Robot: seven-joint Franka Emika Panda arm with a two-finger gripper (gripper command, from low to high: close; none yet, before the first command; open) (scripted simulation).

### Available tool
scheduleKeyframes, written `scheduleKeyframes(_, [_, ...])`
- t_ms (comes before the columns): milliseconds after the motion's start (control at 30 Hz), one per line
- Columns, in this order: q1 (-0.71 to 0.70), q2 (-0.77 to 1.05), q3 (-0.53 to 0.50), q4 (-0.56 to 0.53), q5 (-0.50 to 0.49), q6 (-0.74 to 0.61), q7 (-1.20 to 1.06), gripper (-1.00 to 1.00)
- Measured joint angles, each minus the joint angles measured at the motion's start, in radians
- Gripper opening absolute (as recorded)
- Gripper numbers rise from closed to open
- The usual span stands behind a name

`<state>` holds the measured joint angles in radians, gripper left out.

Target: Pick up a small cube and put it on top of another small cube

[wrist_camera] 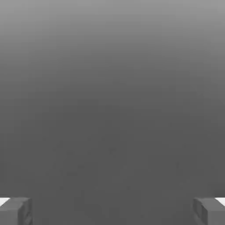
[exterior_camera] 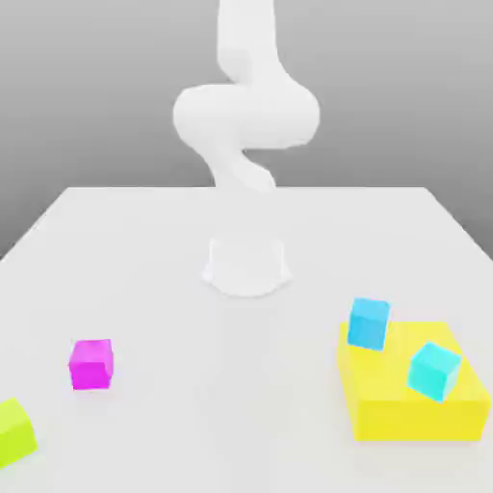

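The small lime yellow-green cube point(exterior_camera: 13, 430) rests on the white table near the front edge, at the exterior view's far left. A magenta cube point(exterior_camera: 90, 364) of about the same size sits a little behind it and to its right. The white arm point(exterior_camera: 246, 116) rises from its base point(exterior_camera: 246, 265) at the table's middle and bends upward, well away from both cubes. In the hand view my gripper point(wrist_camera: 112, 211) is open, its two grey fingertips point(wrist_camera: 15, 211) far apart with only plain grey background between them.
A flat yellow block point(exterior_camera: 404, 409) lies at the exterior view's front right. One cyan cube point(exterior_camera: 434, 371) sits on it and another cyan cube point(exterior_camera: 369, 323) stands at its back left corner. The white table point(exterior_camera: 193, 318) stretches between the two groups.
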<state>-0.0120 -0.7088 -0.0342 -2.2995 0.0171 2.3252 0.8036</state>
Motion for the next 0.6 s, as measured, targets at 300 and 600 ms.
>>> scheduleKeyframes(300, [-0.046,0.331,-0.127,0.002,0.072,0.092,0.006,0.0])
scheduleKeyframes(600, [-0.126,0.659,-0.227,0.004,0.161,0.181,-0.001,0.0])
